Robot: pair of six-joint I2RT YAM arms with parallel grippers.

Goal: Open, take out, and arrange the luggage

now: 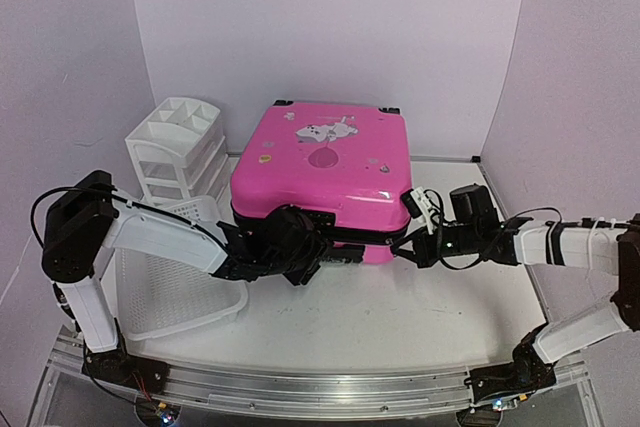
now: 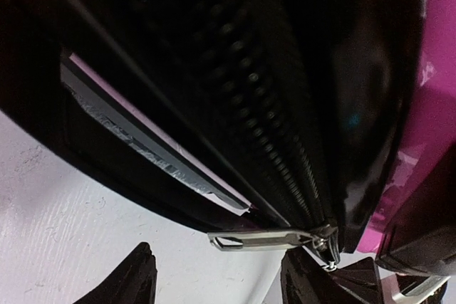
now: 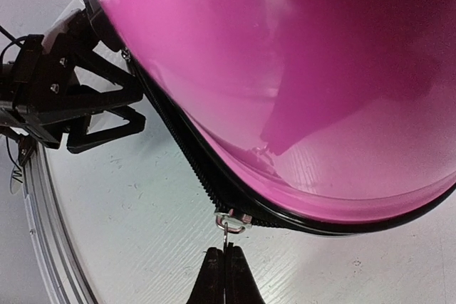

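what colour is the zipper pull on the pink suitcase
The zipper pull is silver metal, clearest in the left wrist view.

The luggage (image 1: 320,162), bright pink hard shell with black zipper trim and cartoon stickers, lies flat and closed mid-table (image 1: 400,307), stickers up, black wheels toward the far edge.

The left arm (image 1: 150,232) rises from its base, bends at the elbow and reaches low toward the centre; the left gripper (image 2: 221,282) has its fingers apart. The right arm (image 1: 565,244) stretches inward, forearm level; the right gripper (image 3: 224,272) is pressed closed, fingertips together.
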